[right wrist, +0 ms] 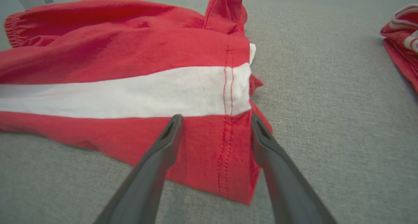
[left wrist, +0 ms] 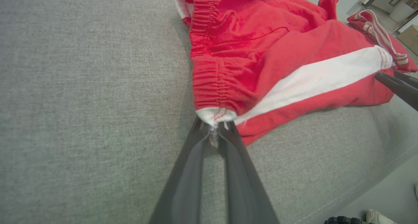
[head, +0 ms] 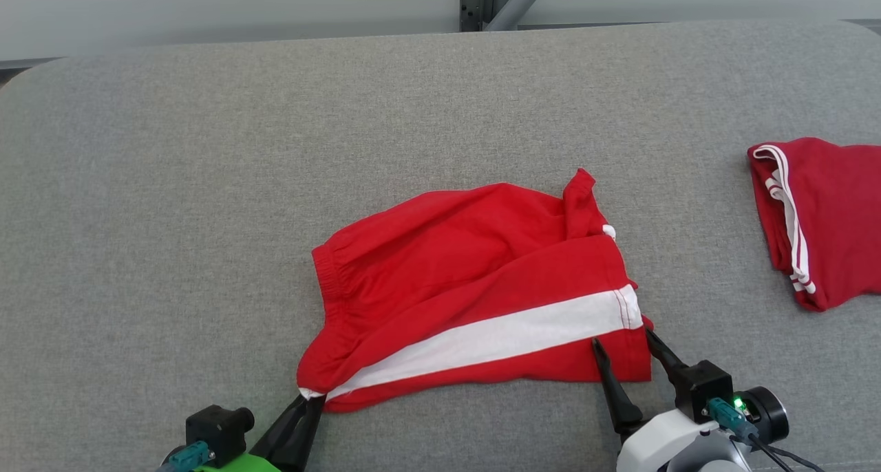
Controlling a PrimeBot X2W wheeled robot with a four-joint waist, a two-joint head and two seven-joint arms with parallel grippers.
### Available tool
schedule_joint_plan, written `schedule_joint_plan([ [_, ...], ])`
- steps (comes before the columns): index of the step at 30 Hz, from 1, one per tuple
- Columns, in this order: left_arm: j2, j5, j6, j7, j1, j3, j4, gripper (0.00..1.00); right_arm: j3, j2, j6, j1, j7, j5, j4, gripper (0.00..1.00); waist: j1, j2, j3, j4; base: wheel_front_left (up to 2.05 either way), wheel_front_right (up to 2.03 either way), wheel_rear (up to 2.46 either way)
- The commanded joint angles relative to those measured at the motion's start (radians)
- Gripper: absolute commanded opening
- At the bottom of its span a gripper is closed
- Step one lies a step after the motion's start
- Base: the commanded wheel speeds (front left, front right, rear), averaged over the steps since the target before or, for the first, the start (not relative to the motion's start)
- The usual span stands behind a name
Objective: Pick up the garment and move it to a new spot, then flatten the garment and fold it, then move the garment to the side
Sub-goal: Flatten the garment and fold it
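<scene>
Garment: the red shorts [head: 475, 279], white stripe down the side, are lying rumpled near the front middle of the grey padded table [head: 206, 183]. The waistband is facing the robot's left and the leg hem its right.
Left gripper: the left gripper [left wrist: 214, 127] is pinching the waistband corner where the white stripe ends, jaws squeezed together on the cloth.
Right gripper: the right gripper [right wrist: 216, 118] is standing wide and gripping nothing. Its fingers are straddling the hem corner, one over the red cloth and one just off the hem's edge.
Step, as judged: securing the two near corners for the lift and move.
Doing it well: sinking the right fingers until the stitched hem sits between them, closing on every layer, then raising both arms together with the stripe edge taut.
Risk: the left bite is looking thin, corner tip only, so it may slip under load.
Nearby: a second red garment [head: 822, 217] is lying well apart at the right, so the carry should steer clear of it.
</scene>
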Motion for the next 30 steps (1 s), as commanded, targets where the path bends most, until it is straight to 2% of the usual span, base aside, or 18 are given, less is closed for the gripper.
schedule_joint_plan([
  [1, 0.003, 0.004, -0.001, -0.003, -0.003, 0.006, -0.004, 0.00, -0.003, -0.002, -0.002, -0.012, -0.002, 0.006, 0.005, 1.00, 0.0000, -0.0001, -0.001, -0.001, 0.00, 0.00, 0.00],
  [25, 0.000, 0.002, -0.002, -0.003, -0.016, 0.000, 0.000, 0.00, 0.042, -0.002, -0.002, -0.089, -0.002, 0.027, 0.050, 1.00, 0.0000, -0.0001, 0.012, 0.014, 0.00, 0.00, 0.00],
  [26, 0.001, 0.003, -0.002, -0.003, -0.017, 0.000, 0.000, 0.00, 0.042, -0.002, -0.002, -0.092, -0.002, 0.029, 0.054, 0.89, 0.0000, -0.0001, 0.013, 0.014, 0.00, 0.00, 0.00],
  [27, 0.001, 0.004, -0.002, -0.003, -0.017, 0.000, -0.001, 0.00, 0.043, -0.002, -0.002, -0.095, -0.002, 0.031, 0.056, 0.72, 0.0000, -0.0001, 0.013, 0.014, 0.00, 0.00, 0.00],
  [28, 0.002, 0.004, -0.002, -0.003, -0.017, 0.000, -0.001, 0.00, 0.044, -0.002, -0.002, -0.097, -0.002, 0.034, 0.057, 0.49, 0.0000, -0.0001, 0.013, 0.013, 0.00, 0.00, 0.00],
  [30, 0.003, 0.005, -0.002, -0.003, -0.016, 0.002, -0.001, 0.00, 0.047, -0.002, -0.002, -0.098, -0.002, 0.037, 0.058, 0.35, 0.0000, -0.0001, 0.013, 0.013, 0.00, 0.00, 0.00],
])
